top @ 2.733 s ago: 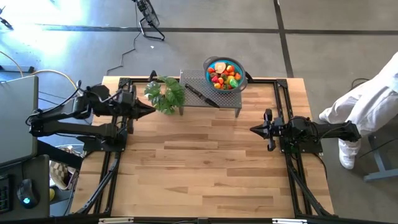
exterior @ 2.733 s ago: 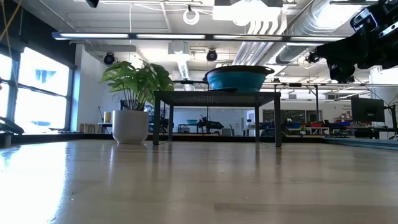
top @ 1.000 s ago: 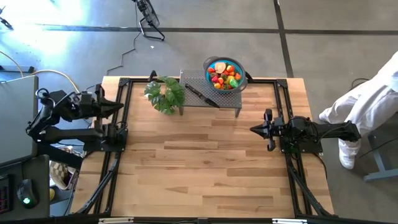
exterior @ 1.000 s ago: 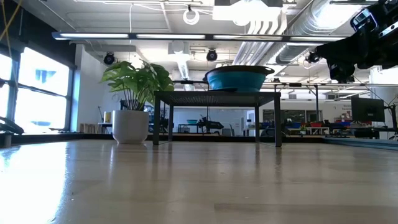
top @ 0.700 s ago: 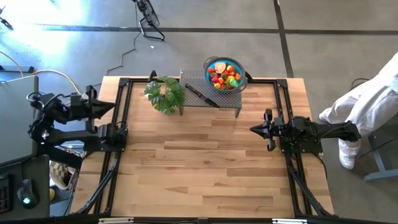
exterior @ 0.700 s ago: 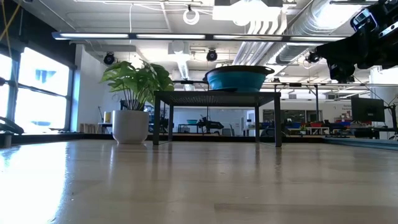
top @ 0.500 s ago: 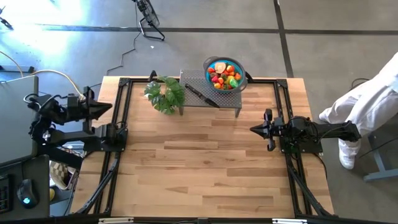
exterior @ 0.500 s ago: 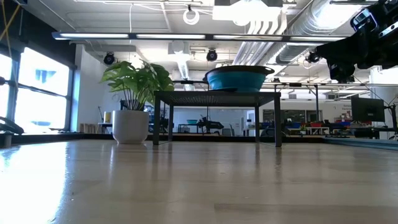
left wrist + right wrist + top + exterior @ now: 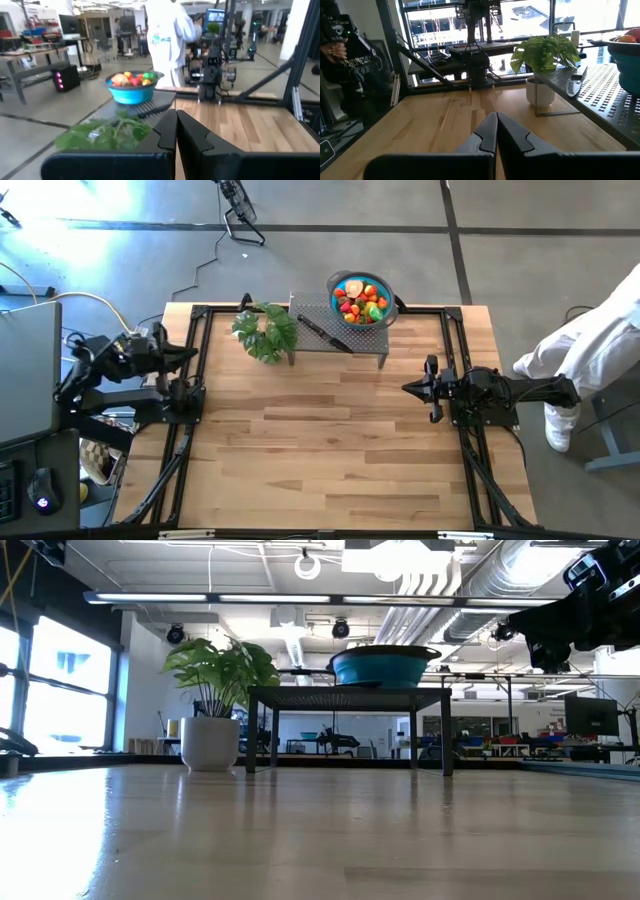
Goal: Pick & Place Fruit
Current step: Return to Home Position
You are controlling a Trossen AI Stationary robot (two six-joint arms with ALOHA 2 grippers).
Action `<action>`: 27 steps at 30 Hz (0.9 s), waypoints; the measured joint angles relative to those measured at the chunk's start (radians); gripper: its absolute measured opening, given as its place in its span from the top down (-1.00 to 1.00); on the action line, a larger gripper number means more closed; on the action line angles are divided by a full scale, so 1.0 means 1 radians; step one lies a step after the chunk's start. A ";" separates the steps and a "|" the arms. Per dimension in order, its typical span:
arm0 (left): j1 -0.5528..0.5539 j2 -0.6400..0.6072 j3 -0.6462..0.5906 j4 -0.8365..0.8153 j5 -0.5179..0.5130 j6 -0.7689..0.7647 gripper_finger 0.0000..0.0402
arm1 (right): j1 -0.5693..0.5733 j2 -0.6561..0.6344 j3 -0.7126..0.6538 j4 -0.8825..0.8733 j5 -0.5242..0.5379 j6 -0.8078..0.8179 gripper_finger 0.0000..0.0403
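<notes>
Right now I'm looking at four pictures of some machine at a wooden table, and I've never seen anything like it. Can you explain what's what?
It is a robot with two dark arms, each ending in a two-finger hand. One picture looks straight down on the table, one looks level across it, and two come from cameras on the wrists. The left hand sits at the table's left edge, the right hand at its right side. Both are shut and hold nothing. A metal shelf at the far edge carries a blue bowl full of toy fruit and a knife. A potted plant stands beside it. A person in white stands off to the right.
</notes>
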 joint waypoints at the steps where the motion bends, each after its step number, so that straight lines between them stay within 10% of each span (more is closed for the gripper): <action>1: 0.000 -0.001 -0.022 0.018 0.008 0.000 0.97 | 0.000 0.000 0.000 0.000 0.000 0.000 0.99; 27: 0.000 0.000 -0.483 0.408 0.045 0.059 0.97 | 0.000 0.000 0.000 0.000 0.000 0.000 0.99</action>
